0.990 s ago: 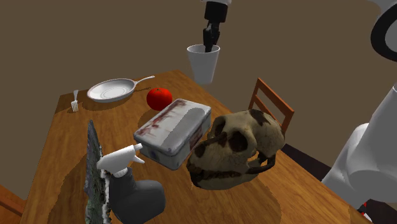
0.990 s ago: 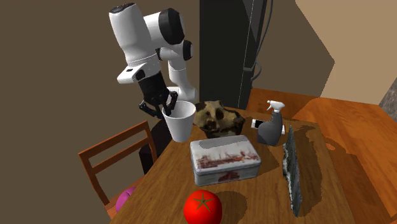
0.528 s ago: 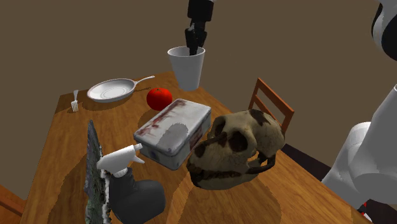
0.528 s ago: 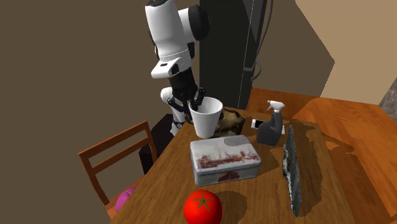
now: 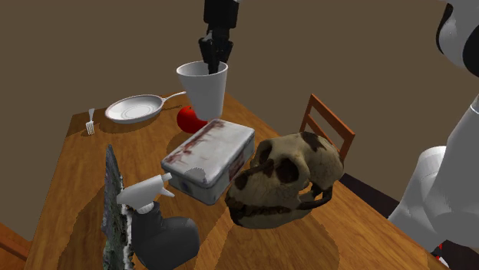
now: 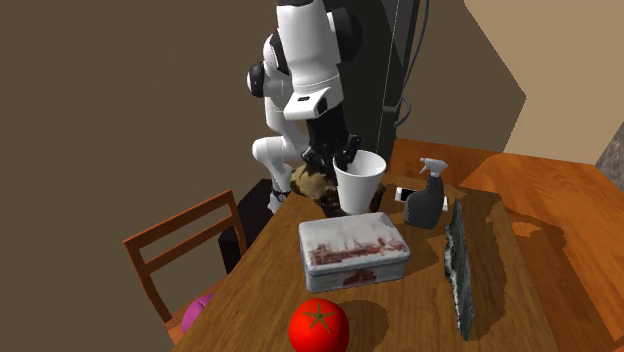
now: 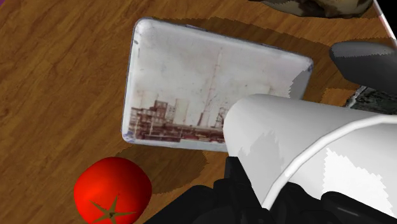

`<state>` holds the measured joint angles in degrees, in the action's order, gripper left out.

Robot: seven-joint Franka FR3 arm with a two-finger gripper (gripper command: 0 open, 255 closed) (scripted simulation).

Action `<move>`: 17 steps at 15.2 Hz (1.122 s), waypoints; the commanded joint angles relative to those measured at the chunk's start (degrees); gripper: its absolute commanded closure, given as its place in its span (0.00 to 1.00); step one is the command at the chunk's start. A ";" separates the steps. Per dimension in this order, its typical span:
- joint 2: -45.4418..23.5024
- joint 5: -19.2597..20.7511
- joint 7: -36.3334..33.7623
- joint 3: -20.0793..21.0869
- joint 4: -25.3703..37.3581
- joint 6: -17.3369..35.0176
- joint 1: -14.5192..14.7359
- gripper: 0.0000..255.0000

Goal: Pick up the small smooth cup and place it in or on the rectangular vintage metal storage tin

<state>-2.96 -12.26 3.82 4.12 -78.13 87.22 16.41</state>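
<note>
The all-black two-finger gripper (image 5: 216, 55) is clamped on the rim of the plain white tapered cup (image 5: 202, 90), which is carried upright in the air. Beneath the gripper, slightly ahead, the rectangular grey tin with a printed lid (image 7: 191, 83) is lined up, judged ready for lowering; the round red tomato (image 7: 112, 191) is to be avoided.

No readable text, label or number, even on the tin (image 7: 191, 83)

Shoulder view: grey rectangular metal tin (image 5: 209, 159) on the brown wooden table (image 5: 77, 172). Tan bone skull (image 5: 285, 180) just right of the tin, round red tomato (image 5: 185, 121) behind, dark spray bottle (image 5: 163, 228) before it. White smooth cup (image 5: 203, 86) hangs seemingly over the tin's far end.
</note>
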 commanded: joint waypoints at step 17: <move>4.34 -0.52 2.68 0.22 -19.04 14.50 0.24 1.00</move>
<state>1.39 -12.75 6.37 4.35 -96.67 101.19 16.65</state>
